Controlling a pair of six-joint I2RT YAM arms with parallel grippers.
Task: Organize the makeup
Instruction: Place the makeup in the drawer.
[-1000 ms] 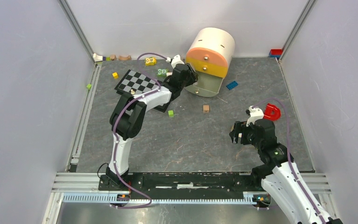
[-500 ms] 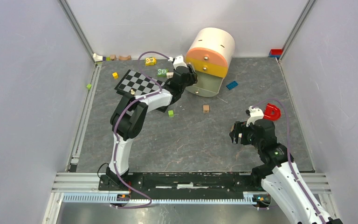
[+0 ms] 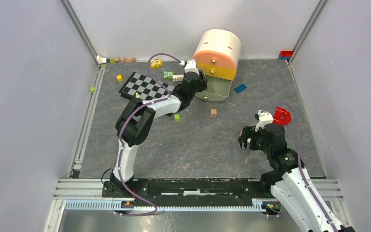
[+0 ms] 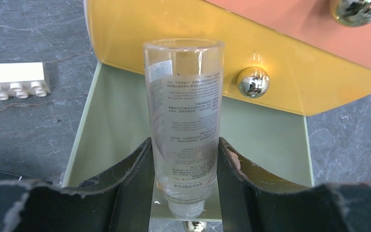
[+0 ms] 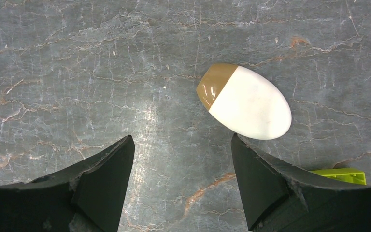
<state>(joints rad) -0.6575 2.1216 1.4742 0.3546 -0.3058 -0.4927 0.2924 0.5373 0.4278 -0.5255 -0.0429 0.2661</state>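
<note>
The left gripper [image 4: 183,157] clamps the clear tube [image 4: 183,106] above the open green drawer [image 4: 111,125] of the round cabinet [image 3: 220,46]; well away from that cabinet, the right gripper [image 5: 181,145] hangs with jaws apart over the white egg-shaped sponge [image 5: 249,104]
</note>
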